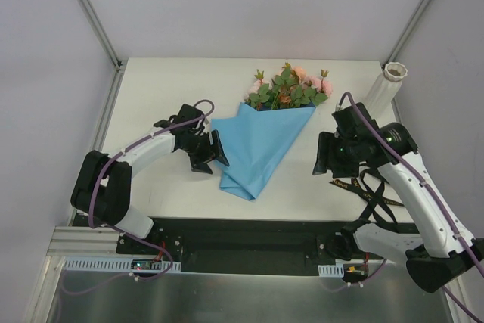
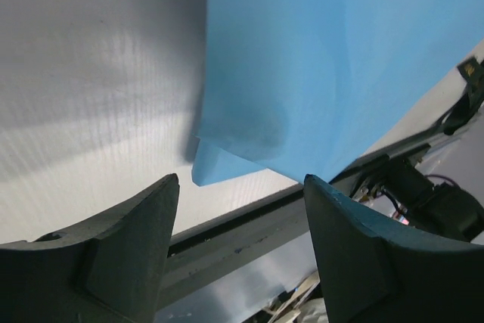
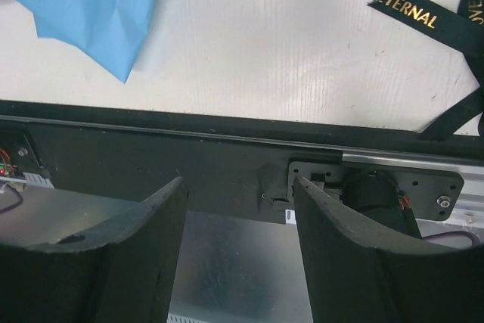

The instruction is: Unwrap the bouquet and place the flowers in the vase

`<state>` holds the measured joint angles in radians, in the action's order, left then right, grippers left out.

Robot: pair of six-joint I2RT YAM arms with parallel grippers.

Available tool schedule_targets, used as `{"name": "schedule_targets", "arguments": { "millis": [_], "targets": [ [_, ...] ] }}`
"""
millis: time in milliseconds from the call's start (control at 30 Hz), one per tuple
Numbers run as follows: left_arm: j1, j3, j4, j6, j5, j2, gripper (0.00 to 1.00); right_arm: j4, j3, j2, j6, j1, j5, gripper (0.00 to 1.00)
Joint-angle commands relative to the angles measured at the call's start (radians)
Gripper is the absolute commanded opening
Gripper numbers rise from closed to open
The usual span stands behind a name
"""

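**Operator:** State the position of the work item.

**Technician:** The bouquet [image 1: 265, 138] lies flat at the centre of the table [image 1: 166, 96]. The flowers [image 1: 291, 88] point to 12 o'clock and the paper [image 1: 257, 149] tip points to 7 o'clock. No tie shows on the cone. The ribbon [image 1: 370, 187] lies loose at 4 o'clock from the bouquet. The vase [image 1: 389, 85] stands at 2 o'clock, well apart from the bouquet.

**Operator:** State the tool condition.

**Technician:** The left gripper [image 2: 240, 181] is at 9 o'clock, just beside the paper's edge, with its jaws wide and nothing between them. The right gripper [image 3: 238, 181] is at 3 o'clock, apart from the paper, with its jaws spread and empty.

**Operator:** How does the item handle?

**Technician:** Judged from its look, the paper is thin, light and limp. It probably slides on the smooth table and creases under a pinch. The blooms look soft and easy to crush.

**Operator:** Where is the hold point?

**Technician:** Pinch the paper at its free edge, on the 9 o'clock side, and peel the flap outward. Hold the opposite flap down if the bundle drags. Do not clamp the blooms. Grip the flowers below the leaves once that part, now hidden by the paper, is exposed.
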<state>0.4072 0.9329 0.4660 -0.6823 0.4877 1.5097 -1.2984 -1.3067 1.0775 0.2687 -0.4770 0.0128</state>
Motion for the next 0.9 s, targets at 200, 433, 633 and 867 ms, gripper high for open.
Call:
{"name": "schedule_targets", "arguments": {
  "millis": [200,433,633,867],
  "targets": [
    [0.013,0.007,-0.191,-0.175,-0.156,0.038,0.59,0.083,0.064,-0.099,0.084,-0.083,-0.069,0.62],
    [0.037,0.087,-0.208,-0.183,-0.144,0.047,0.21,0.077,0.078,-0.188,0.083,-0.083,-0.163,0.66],
    [0.174,0.197,-0.208,-0.172,-0.173,-0.026,0.07,0.068,0.093,-0.205,0.023,-0.084,-0.223,0.67],
    [0.445,0.357,-0.208,-0.168,-0.127,0.07,0.13,0.085,0.024,-0.244,-0.014,-0.083,-0.306,0.72]
  ]
}}
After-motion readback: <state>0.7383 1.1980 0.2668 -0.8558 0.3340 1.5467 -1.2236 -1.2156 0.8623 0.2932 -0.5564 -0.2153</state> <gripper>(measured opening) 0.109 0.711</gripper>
